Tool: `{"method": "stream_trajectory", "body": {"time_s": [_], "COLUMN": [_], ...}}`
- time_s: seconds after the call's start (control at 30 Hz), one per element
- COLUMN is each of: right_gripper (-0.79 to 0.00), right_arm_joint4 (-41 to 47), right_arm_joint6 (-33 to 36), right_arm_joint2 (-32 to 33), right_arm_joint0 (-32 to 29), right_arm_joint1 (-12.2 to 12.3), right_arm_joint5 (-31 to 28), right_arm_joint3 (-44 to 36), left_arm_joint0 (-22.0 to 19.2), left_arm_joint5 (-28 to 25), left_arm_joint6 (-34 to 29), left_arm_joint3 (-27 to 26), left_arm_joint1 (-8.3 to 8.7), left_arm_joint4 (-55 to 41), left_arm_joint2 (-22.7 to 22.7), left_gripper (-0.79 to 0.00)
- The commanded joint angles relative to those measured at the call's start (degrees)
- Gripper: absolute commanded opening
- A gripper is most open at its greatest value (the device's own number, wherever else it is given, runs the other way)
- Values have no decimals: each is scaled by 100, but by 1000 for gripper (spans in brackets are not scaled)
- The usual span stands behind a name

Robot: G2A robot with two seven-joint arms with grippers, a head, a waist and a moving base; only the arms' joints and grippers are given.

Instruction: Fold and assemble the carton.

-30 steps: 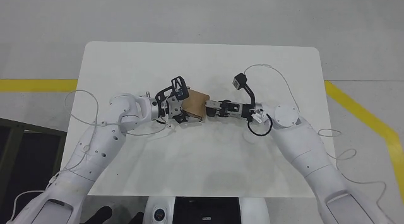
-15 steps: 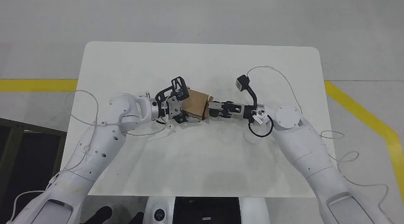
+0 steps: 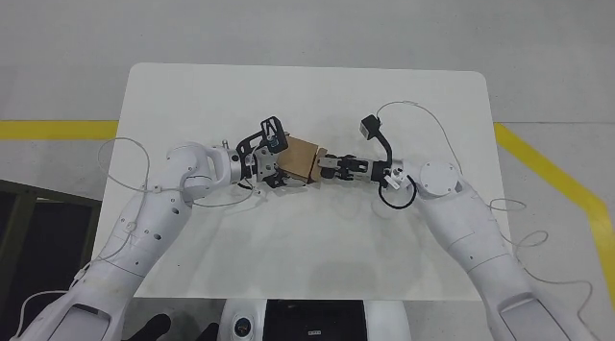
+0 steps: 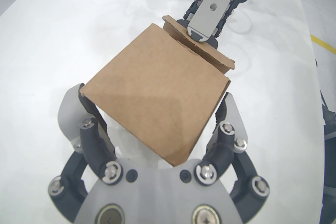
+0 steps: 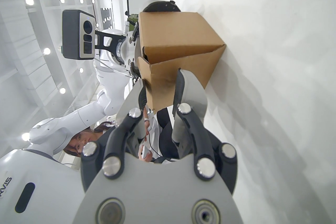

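Note:
A small brown cardboard carton (image 3: 303,158) is held above the middle of the white table (image 3: 432,245), between my two grippers. My left gripper (image 4: 153,97) is wide open around the carton (image 4: 157,93), one finger on each side wall. From the opposite side, my right gripper (image 5: 160,83) is part open against an end flap (image 4: 199,51) that sticks out from the carton (image 5: 181,33). In the top view, the left gripper (image 3: 274,160) and the right gripper (image 3: 319,168) meet the box from either side. The carton's inside is hidden.
Thin white cables (image 3: 423,115) loop over the table beside each arm. Bare tabletop lies all around the carton, out to the table edges. A yellow floor line (image 3: 58,130) runs past the table.
The right arm has drawn slightly to the right, and the carton has turned a little. The left gripper has stayed in place.

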Motion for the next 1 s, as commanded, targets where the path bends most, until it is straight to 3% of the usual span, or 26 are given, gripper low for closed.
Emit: {"method": "stream_trajectory", "body": {"time_s": [0.0, 0.7, 0.77, 0.9, 0.97], "right_gripper": [-613, -653, -640, -536, -533], "right_arm_joint4": [-20, -362, -363, -337, -337], "right_arm_joint6": [-15, 6, 8, 22, 56], "right_arm_joint2": [2, -216, -220, -152, -92], "right_arm_joint0": [1, 296, 315, 305, 273], "right_arm_joint1": [1, -59, -63, -44, -20], "right_arm_joint5": [16, 248, 236, 196, 195], "right_arm_joint3": [-2, -85, -66, -87, -140], "left_arm_joint0": [1, 4, 10, 19, 18], "left_arm_joint5": [1, -25, -23, -21, -15], "left_arm_joint6": [0, 20, 22, 20, 6], "left_arm_joint3": [-1, -9, -15, -16, -15], "left_arm_joint1": [0, 1, 2, 4, 4], "left_arm_joint4": [0, 35, 38, 36, 33], "left_arm_joint2": [1, 12, 10, 6, 3], "left_gripper": [0, 0, 0, 0, 0]}}
